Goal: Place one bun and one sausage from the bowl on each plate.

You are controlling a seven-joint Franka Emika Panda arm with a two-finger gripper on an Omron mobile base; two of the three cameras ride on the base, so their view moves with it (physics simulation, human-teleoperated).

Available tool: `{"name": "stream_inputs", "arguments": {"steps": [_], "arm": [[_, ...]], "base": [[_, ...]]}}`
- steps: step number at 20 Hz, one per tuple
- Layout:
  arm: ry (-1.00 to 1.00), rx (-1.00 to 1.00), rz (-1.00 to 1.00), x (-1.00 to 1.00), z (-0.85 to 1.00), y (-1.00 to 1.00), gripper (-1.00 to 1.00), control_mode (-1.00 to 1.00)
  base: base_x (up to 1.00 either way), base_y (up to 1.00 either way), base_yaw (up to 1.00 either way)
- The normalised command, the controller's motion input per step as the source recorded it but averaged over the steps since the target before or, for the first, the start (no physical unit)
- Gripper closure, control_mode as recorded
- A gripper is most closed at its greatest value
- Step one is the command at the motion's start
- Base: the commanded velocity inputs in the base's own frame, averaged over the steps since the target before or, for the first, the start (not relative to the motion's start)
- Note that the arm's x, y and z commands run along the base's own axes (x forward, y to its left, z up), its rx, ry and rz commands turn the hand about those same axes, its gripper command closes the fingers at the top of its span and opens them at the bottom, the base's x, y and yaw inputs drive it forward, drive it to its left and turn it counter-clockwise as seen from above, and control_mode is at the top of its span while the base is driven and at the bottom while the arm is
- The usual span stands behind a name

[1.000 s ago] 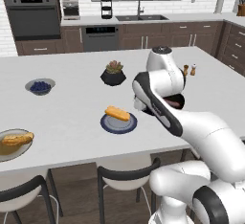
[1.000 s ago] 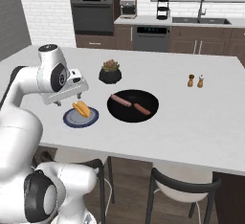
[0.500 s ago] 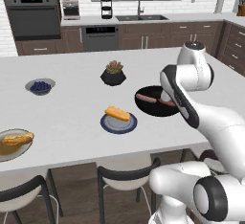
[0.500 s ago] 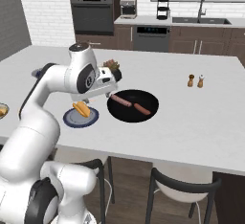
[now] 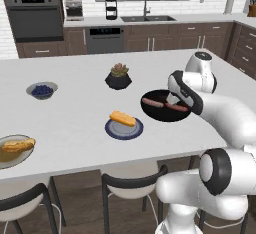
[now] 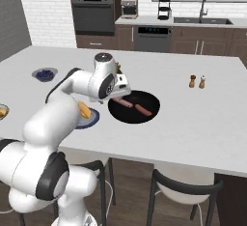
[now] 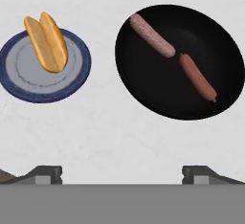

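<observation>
Nearest the camera on the hand, the end effector [image 7: 122,174] hovers above the white table [image 7: 119,132] with its two dark fingertips [image 7: 45,174] spread wide apart and nothing between them. Just beyond, to the left in the hand view, a blue-rimmed plate [image 7: 72,82] carries one split bun [image 7: 46,42] lying at its far edge. Beside it, apart from the plate, sits the wide black bowl [image 7: 158,94], holding a pale pink sausage [image 7: 152,35] and a redder sausage [image 7: 197,78] lying nearly end to end. From the left base view, a second plate [image 5: 7,158] at the table's near left edge holds another bun [image 5: 17,145]. Farther back stand a plant pot [image 5: 118,77] and a small bowl of berries [image 5: 41,90].
</observation>
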Motion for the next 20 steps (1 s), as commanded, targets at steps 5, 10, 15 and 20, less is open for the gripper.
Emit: {"name": "stream_inputs", "arguments": {"steps": [5, 10, 15, 20], "arm": [[0.0, 0.01, 0.04, 0.57, -0.3, 0.04, -1.0, -1.0], [0.0, 0.0, 0.1, 0.5, -0.04, 0.05, -1.0, -1.0], [0.06, 0.0, 0.17, 0.6, -0.38, 0.0, -1.0, -1.0], [0.08, 0.0, 0.19, 0.49, -0.64, 0.0, -1.0, -1.0]], "base": [[0.0, 0.0, 0.0], [0.0, 0.0, 0.0], [0.0, 0.0, 0.0], [0.0, 0.0, 0.0]]}}
